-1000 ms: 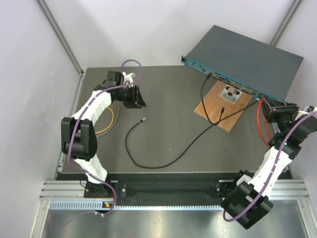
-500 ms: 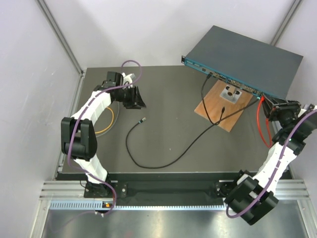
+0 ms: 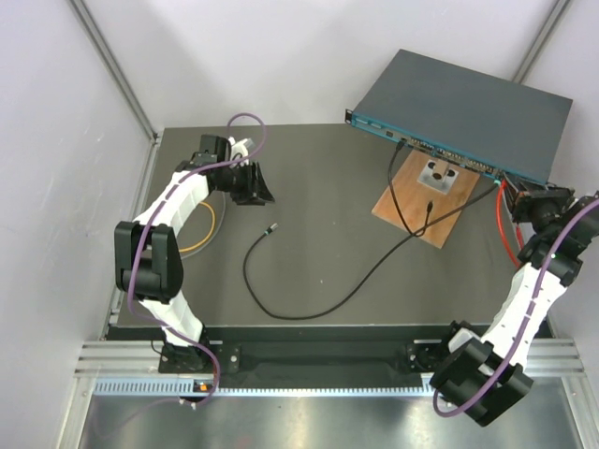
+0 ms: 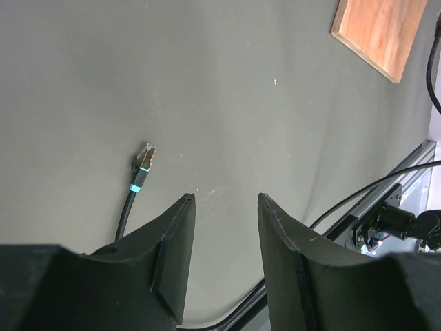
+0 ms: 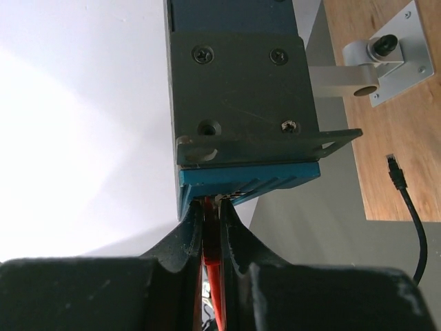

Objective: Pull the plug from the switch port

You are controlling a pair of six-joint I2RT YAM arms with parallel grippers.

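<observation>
My right fingers (image 5: 186, 238) are pinched on the red plug (image 5: 209, 227), which runs straight ahead of them into the end socket of the switch (image 5: 238, 83). I judge the pull is straight back. My left gripper (image 4: 224, 221), spread open, hangs well apart.

Your white-and-black left arm (image 3: 178, 196) rises from its base at the near edge, folds at the elbow, and reaches to the far left of the tabletop (image 3: 318, 243). Its wrist is turned toward the centre. The black two-finger left claw (image 3: 255, 184) (image 4: 224, 200) hangs above the tabletop with its fingers parted and nothing between them.

Your white-and-black right arm (image 3: 524, 299) runs from its base up along the right edge, bent sharply at the elbow. The black two-finger right claw (image 3: 524, 198) (image 5: 211, 207) points inward, its fingers pressed onto a red cable plug (image 5: 210, 241).
</observation>
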